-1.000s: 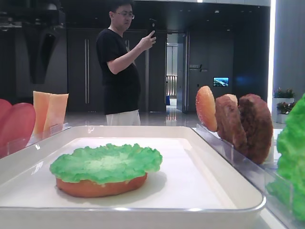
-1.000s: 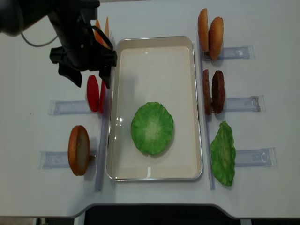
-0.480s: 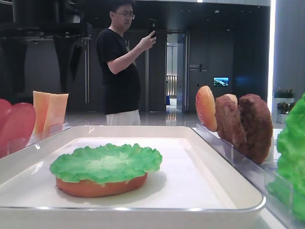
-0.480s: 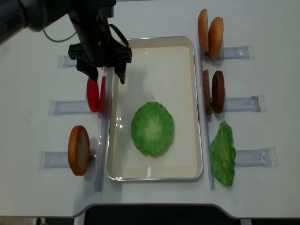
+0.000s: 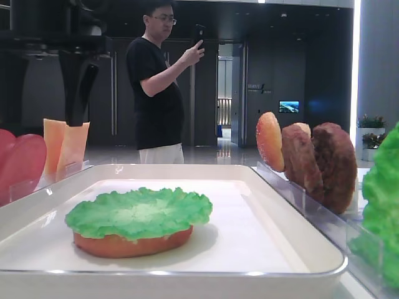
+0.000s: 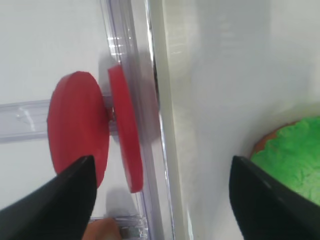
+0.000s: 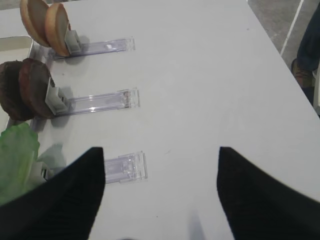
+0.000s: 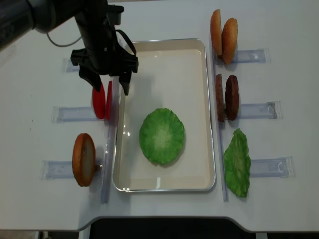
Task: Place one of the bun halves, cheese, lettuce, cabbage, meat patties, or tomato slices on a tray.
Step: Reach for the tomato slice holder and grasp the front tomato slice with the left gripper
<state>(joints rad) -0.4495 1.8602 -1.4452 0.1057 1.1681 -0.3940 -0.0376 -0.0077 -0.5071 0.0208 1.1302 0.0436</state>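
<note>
A: Moved since a second ago: left gripper [image 8: 108, 83] swung from outside the tray's far-left corner to above the tomato slices [image 8: 101, 99], jaws spread, holding nothing.

B: Low front view?

A: Dark fingers [image 5: 78, 87] hanging over the cheese [image 5: 65, 146]; lettuce [image 5: 138, 213] on a bun half, already lying in the tray [image 5: 187, 274].

B: Left wrist?

A: Two upright red discs in a clear holder, just beside the tray rim, below the open jaws.

B: Right wrist?

A: Right gripper [image 7: 160, 192] open, idle well away from the meat patties [image 7: 25, 87].

B: Step?

A: Probably approaching a tomato; edges blurred. Next: shift over the inner slice, descend, straddle, close.
</note>
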